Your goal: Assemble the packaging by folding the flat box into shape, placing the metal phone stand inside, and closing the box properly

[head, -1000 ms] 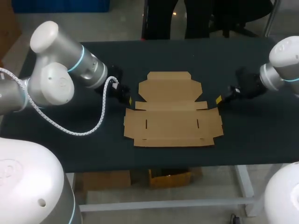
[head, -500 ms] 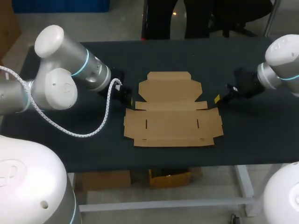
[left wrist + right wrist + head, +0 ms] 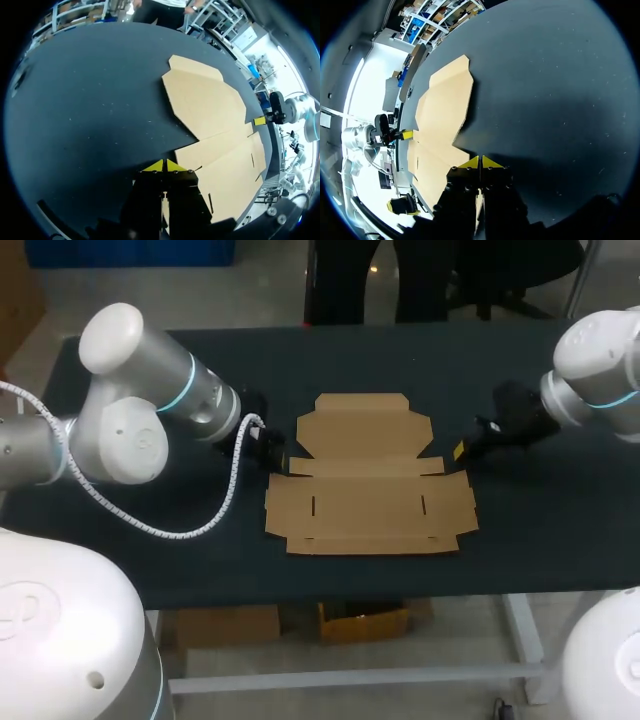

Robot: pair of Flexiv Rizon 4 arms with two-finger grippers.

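Note:
A flat brown cardboard box blank (image 3: 368, 476) lies unfolded in the middle of the dark table (image 3: 140, 540). My left gripper (image 3: 279, 462) is shut with nothing in it, its yellow tips at the blank's left side flap. In the left wrist view the blank (image 3: 210, 107) spreads ahead of and beside the shut gripper (image 3: 163, 165). My right gripper (image 3: 459, 452) is also shut and holds nothing, its tips just off the blank's right side flap. The right wrist view shows the blank (image 3: 442, 112) ahead of that gripper (image 3: 480, 162). No metal phone stand is in view.
A white coiled cable (image 3: 180, 530) hangs from my left arm over the table's left part. Bare dark table surface lies all round the blank, widest at the left and the right.
Both grippers have closed in slightly on the blank's side flaps, the left one moving right, the right one moving left and a little away. The blank has not shifted.

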